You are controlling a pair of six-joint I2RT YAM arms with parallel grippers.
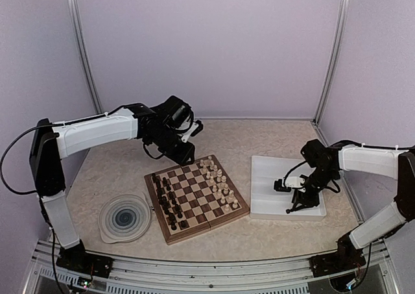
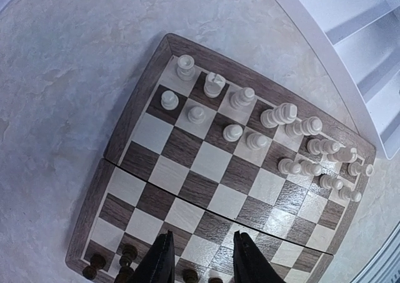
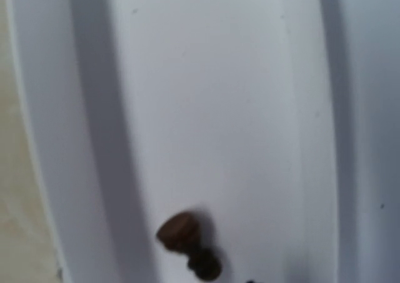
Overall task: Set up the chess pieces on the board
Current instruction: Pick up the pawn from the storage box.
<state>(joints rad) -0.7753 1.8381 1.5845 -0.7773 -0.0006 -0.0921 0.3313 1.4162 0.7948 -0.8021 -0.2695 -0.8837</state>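
Our right claw [image 1: 292, 208] hangs tip-down over the white tray [image 1: 272, 171]. We cannot tell whether its jaws are wide or narrow, since the wrist view barely catches them. Just ahead of its tips a lone dark brown piece [image 3: 187, 245] seems to lie on its side on the tray floor. We judge it light, hard and smooth, quick to roll or squirt out of a pinch, so we would close gently and squarely across the narrow stem between broad base and small head. The tray's raised wall [image 3: 87, 139] runs to one side of the claw, apart from the piece, so there looks to be room to come down and lift straight up. Our left claw [image 2: 201, 248] hovers narrowly parted and empty above the chessboard [image 2: 134, 108]. The cream pieces [image 2: 232, 132] crowd two rows beyond its tips, the dark pieces [image 2: 128, 253] stand close beside one finger, and bare squares lie directly below. Those upright figures would topple at a brush, so any carry should cross high.
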